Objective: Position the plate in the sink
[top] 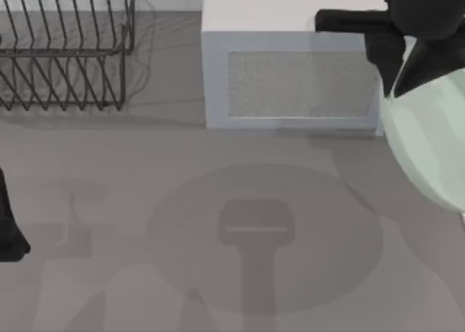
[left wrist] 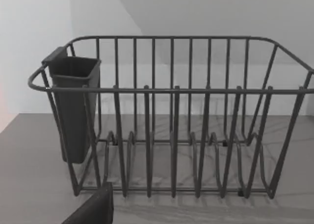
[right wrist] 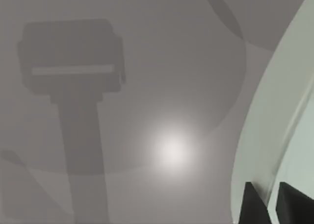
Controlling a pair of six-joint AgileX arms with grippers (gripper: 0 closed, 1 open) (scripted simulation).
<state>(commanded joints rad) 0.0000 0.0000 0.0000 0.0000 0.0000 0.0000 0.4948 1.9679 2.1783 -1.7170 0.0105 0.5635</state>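
One arm works: the right gripper, high at the table's right edge beside the microwave, has its fingers clamped on the rim of the plate, held tilted in the air. The carry probably calls for a firm pinch and slow travel before lowering into the sink. The grey table lies bare and shadowed; the dish rack stands far left. The left gripper is parked at the left edge, and its fingers cannot be told.

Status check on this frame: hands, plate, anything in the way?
Right hand shut on large pale mint-green glossy plate, held aloft at table's right edge beside grey-white microwave. Left hand parked at left edge. Black wire dish rack far left.
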